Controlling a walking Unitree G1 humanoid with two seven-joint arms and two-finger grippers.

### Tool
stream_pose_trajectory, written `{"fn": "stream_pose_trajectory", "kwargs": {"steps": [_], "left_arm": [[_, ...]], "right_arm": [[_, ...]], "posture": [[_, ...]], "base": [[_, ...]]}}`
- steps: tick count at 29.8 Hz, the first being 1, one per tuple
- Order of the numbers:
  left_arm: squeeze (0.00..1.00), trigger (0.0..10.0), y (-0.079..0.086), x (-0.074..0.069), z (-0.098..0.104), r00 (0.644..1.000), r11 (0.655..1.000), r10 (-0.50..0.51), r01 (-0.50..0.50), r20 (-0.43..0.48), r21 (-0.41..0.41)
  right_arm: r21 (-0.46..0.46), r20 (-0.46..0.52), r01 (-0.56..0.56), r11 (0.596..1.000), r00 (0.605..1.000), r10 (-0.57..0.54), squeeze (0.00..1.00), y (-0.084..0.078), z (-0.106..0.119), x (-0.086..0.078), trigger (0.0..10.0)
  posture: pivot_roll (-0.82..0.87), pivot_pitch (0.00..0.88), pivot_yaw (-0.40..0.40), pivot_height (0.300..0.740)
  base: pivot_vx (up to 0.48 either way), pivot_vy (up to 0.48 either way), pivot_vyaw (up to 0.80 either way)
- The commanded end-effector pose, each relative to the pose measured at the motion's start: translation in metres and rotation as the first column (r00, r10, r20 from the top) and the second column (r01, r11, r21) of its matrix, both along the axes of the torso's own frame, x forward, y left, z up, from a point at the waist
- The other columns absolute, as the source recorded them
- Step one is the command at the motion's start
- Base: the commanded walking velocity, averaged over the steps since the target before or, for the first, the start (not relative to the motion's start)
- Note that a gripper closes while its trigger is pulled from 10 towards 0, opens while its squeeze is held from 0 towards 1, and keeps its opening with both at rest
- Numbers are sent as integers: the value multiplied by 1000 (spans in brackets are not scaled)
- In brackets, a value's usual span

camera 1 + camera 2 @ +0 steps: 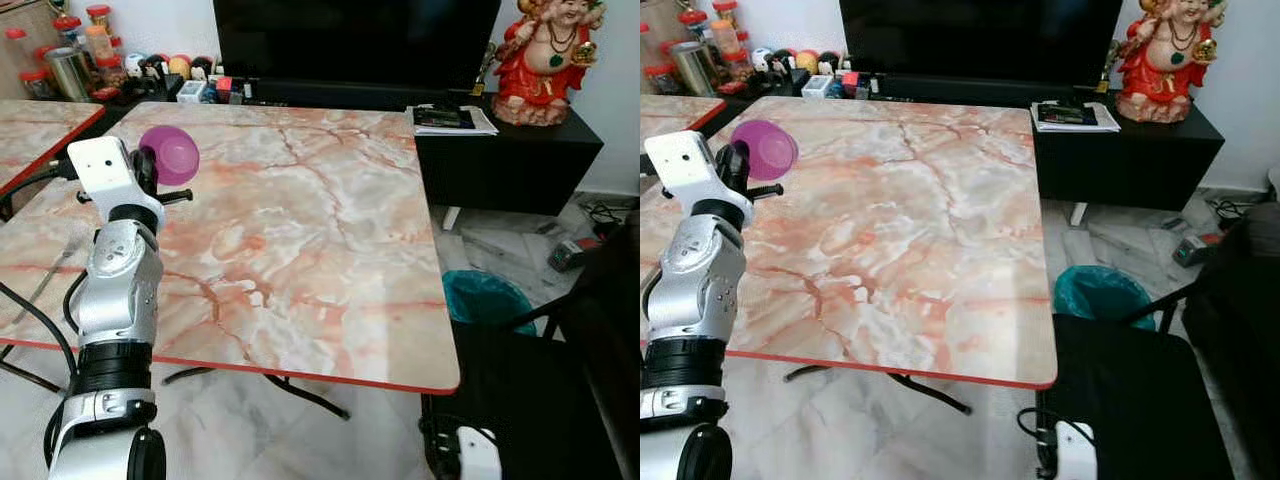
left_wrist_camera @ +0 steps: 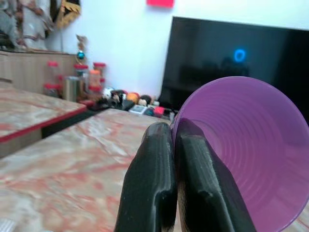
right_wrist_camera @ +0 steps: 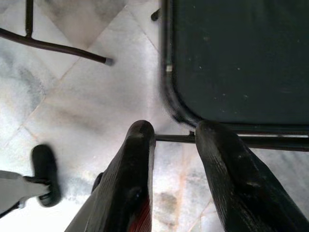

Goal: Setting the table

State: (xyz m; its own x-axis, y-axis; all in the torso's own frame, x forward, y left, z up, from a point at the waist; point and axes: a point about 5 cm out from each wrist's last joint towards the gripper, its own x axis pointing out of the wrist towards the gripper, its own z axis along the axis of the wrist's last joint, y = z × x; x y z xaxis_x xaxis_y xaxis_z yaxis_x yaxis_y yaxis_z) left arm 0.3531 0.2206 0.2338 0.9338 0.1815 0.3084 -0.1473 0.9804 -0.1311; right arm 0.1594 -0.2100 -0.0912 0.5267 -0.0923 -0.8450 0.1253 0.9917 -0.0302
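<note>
A purple bowl (image 1: 169, 154) was held by its rim, clamped in the left gripper (image 2: 173, 140) above the table (image 1: 300, 240); the right gripper (image 3: 174, 130), fingers parted, was hung beside the table.

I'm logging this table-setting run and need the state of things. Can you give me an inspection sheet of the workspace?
Surface: marble-pattern table with red edge, a fork on its left side.
Job's things: purple bowl held tilted above the table's left side.
Clutter: jars and small items on the low shelf behind; papers on the black cabinet.
Hands: left hand shut on the bowl's rim; right hand open, low over the floor by a dark chair.
Cables: black cable along the left arm.
Surroundings: TV, red figurine, teal bin.
</note>
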Motion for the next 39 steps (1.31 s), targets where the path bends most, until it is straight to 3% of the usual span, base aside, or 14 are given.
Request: {"fn": "stream_pose_trajectory", "kwargs": {"steps": [1, 19, 27, 32, 39], "left_arm": [[0, 10000, 6, -2, 13, 998, 1000, 25, -24, 62, -14], [0, 10000, 15, -4, 31, 991, 998, 58, -57, 124, -15], [0, 10000, 11, -4, 26, 992, 999, 45, -44, 117, -13], [0, 10000, 1, -4, 8, 998, 996, 9, -14, 66, 87], [0, 10000, -9, -4, 12, 996, 985, -21, 5, 88, 171]], "right_arm": [[19, -12, -15, 1000, 1000, 15, 0, 10, -2, 0, 10000], [24, -11, -17, 1000, 1000, 17, 0, 15, -2, 3, 10000], [30, -11, -23, 999, 1000, 23, 0, 17, -2, 3, 10000], [43, 14, -2, 999, 1000, 2, 0, 19, -1, 4, 10000], [54, 36, 9, 999, 999, -11, 0, 21, 0, 8, 10000]], "posture": [[14, 0, 1, 728], [24, 0, 2, 728], [28, 0, 5, 728], [25, 0, 10, 728], [34, 0, 9, 728]], "base": [[0, 480, 0], [0, 480, 0], [0, 480, 0], [0, 480, 0], [0, 480, 0]]}}
